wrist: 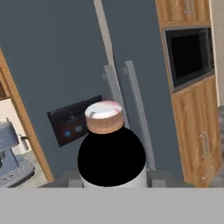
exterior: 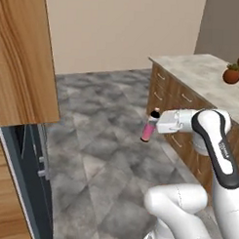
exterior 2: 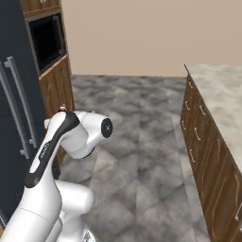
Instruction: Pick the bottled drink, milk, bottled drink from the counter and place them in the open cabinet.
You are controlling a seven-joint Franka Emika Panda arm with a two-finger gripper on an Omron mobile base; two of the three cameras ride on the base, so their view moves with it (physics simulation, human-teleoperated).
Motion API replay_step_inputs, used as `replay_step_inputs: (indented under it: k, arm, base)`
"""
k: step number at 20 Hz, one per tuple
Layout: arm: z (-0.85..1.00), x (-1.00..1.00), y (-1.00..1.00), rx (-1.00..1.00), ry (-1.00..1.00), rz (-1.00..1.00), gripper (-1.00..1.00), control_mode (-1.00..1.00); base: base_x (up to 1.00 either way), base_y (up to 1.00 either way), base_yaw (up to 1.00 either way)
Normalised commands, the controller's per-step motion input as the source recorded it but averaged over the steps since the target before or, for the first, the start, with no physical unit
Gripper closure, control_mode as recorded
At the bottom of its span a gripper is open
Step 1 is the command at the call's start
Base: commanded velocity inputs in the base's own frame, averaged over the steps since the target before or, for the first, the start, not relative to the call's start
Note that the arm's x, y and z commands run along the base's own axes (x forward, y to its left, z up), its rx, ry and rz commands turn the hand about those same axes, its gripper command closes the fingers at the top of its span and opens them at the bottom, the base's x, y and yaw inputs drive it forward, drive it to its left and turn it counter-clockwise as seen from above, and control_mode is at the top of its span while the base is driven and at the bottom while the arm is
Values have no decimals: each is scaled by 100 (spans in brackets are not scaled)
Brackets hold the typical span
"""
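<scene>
- My tool (exterior: 151, 123) is pinching the bottle (exterior: 148, 129) with the pink label, held out over the grey stone floor (exterior: 101, 140), well apart from the bench (exterior: 206, 75).
- From the left base camera the bottle hangs tilted, pale cap up, pink end down and to the left.
- In the hand view the bottle (wrist: 111, 148) sits close between my fingers, its black body toward the camera and the pale cap on top, pointing up.
- The fridge has two upright metal handles (wrist: 131, 105) and a small dark panel (wrist: 72, 120).
- Right of the fridge stands a wooden column with a built-in oven (wrist: 188, 54).
- A coffee machine (wrist: 11, 153) shows at the left edge of the hand view.
- On the bench, near its far right end, sits a red-brown round thing (exterior: 232, 74); I cannot tell what it is.
- A wooden cabinet side (exterior: 23, 59) fills the upper left of the left base view.
</scene>
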Motion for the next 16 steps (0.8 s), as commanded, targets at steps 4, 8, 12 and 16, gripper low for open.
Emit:
replay_step_inputs:
  k: [4,8,12,16]
  arm:
    - [0,0,0,0,0,0,100,100]
    - [0,0,0,0,0,0,100,100]
    - [0,0,0,0,0,0,100,100]
    - [0,0,0,0,0,0,100,100]
  base:
    - [-2,-22,54]
    - [-38,-60,53]
    - [-29,-48,55]
    - [-44,-36,67]
